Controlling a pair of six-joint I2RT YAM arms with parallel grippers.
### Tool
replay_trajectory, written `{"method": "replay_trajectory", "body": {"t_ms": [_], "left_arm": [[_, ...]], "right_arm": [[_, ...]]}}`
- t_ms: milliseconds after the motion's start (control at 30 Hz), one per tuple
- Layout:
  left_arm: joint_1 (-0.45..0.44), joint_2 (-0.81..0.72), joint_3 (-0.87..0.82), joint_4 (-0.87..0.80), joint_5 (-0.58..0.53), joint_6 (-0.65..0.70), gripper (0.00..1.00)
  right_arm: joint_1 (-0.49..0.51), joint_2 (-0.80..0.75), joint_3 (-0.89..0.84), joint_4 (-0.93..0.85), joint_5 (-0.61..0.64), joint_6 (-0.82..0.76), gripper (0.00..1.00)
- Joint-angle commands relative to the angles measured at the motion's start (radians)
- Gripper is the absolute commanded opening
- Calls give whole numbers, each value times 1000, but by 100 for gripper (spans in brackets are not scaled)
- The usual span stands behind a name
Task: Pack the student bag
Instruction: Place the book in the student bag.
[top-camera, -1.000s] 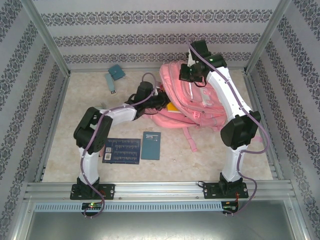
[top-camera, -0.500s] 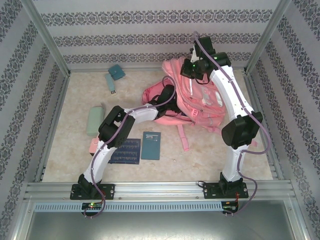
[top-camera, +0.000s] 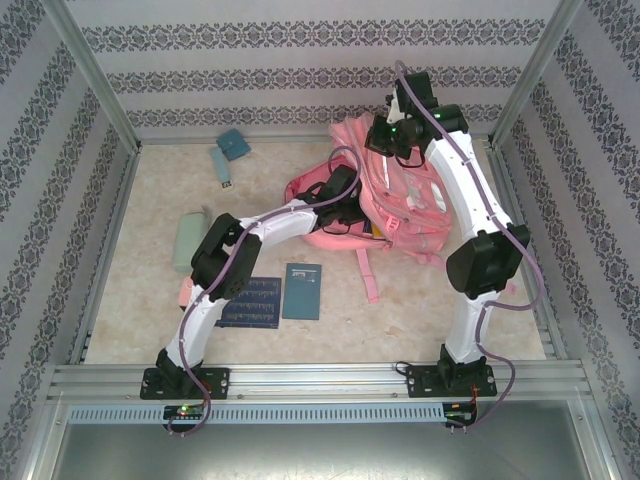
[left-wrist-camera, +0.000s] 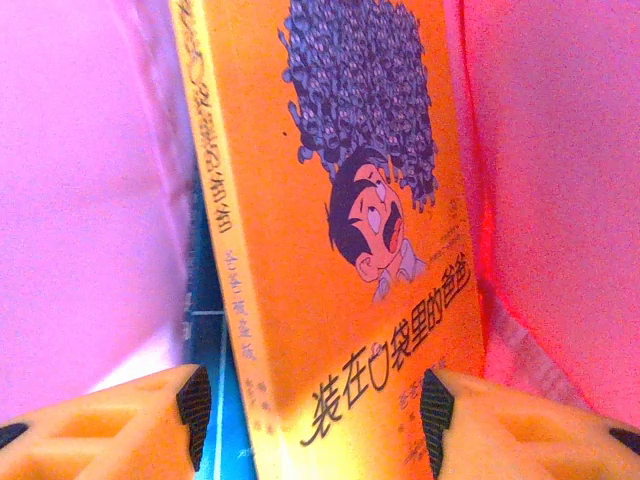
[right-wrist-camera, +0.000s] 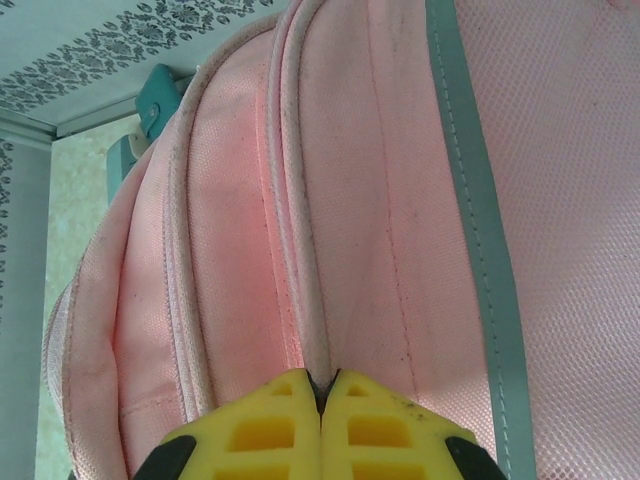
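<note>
Big pink fabric backpack (top-camera: 400, 215) lies toward the far side of the beige table (top-camera: 150, 200). Right claw (right-wrist-camera: 322, 385) is clamped tight on a piping seam at the backpack's top. Left claw (left-wrist-camera: 310, 410) is inside the backpack, fingers spread loose either side of an orange paperback book (left-wrist-camera: 340, 250).

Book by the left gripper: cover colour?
Orange; the book shows best in the left wrist view.

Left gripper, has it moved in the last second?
Yes. In the top view the left gripper shifted right, beyond the blue notebook on the table, deeper into the student bag.
</note>
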Motion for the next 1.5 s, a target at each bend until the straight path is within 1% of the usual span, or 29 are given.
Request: {"method": "replay_trajectory", "body": {"t_ms": [0, 133, 267, 333, 433, 567, 633, 667, 733, 800, 900, 1067, 1233, 1300, 1367, 1467], "left_arm": [[-11, -38, 9, -115, -59, 87, 59], [-13, 8, 19, -133, -25, 58, 59], [-17, 54, 33, -91, 60, 15, 55], [-17, 70, 21, -27, 118, -13, 53], [-16, 68, -30, 123, 184, -80, 51], [-17, 117, -1, 225, 287, -177, 50], [-19, 131, -29, 378, 330, -263, 50], [-19, 139, -30, 426, 345, -289, 50], [-18, 159, -5, 479, 371, -314, 51], [-19, 173, 25, 478, 383, -315, 51], [-15, 162, 31, 397, 353, -274, 56], [10, 76, -3, 100, 230, -142, 64], [40, -101, -134, -75, 97, -19, 70], [53, -167, -179, -135, 44, 12, 71], [71, -227, -235, -172, 15, 24, 71], [107, -318, -330, -229, -31, 37, 71]], "right_arm": [[4, -62, -8, 100, -64, 13, 0], [4, -61, -19, 105, -67, 13, 0], [4, -60, -37, 115, -74, 18, 0], [5, -60, -47, 121, -76, 21, 0], [5, -59, -66, 129, -78, 28, 0], [6, -55, -78, 140, -86, 38, 0], [6, -51, -77, 145, -89, 42, 0], [6, -50, -78, 148, -92, 45, 0], [6, -44, -79, 150, -99, 49, 0], [9, -41, -82, 151, -100, 50, 0], [9, -39, -85, 150, -95, 46, 0], [0, -50, -112, 143, -57, 18, 0], [-19, -51, -168, 136, 4, -22, 0], [-20, -48, -191, 138, 16, -37, 0], [-17, -47, -215, 146, 22, -41, 0], [-3, -48, -253, 168, 27, -50, 6]]}}
